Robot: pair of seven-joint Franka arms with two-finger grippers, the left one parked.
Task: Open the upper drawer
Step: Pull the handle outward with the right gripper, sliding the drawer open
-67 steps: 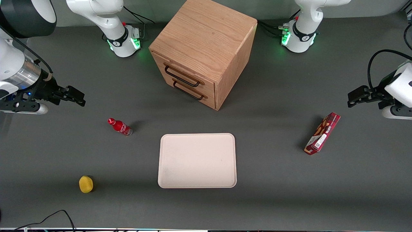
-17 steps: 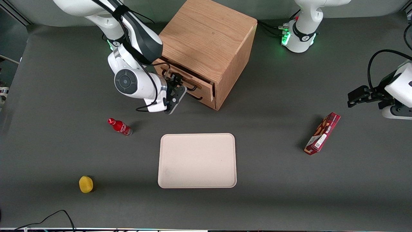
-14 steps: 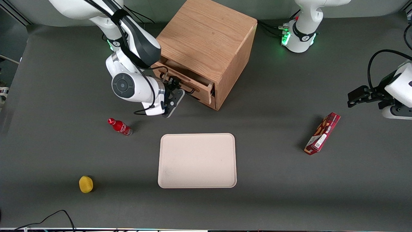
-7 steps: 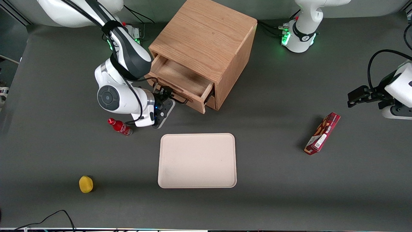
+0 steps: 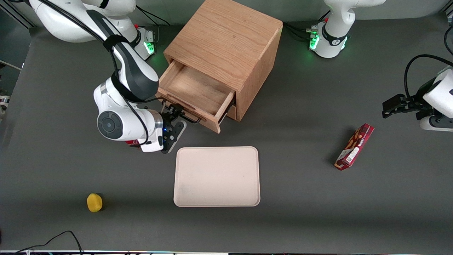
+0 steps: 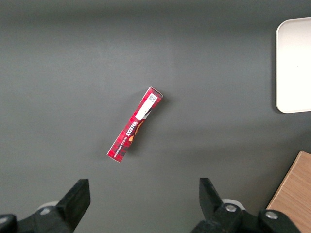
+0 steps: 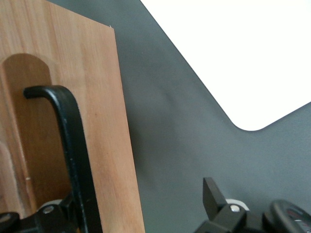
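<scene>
The upper drawer of the oak cabinet stands pulled well out, its empty wooden inside showing. Its thin black bar handle runs along the drawer front. My right gripper is at that handle, in front of the drawer. In the right wrist view the handle runs down the oak drawer front. The gripper is open: one finger is against the handle, the other stands well apart over the grey table. The lower drawer is almost wholly hidden under the open one.
A cream tray lies nearer the front camera than the cabinet, and shows in the right wrist view. A red bottle is mostly hidden by my wrist. A yellow object lies near the table's front edge. A red box lies toward the parked arm's end.
The upper drawer has slid farther out of the cabinet toward the front camera, with my gripper at its handle moving along. My wrist now covers most of the red bottle.
</scene>
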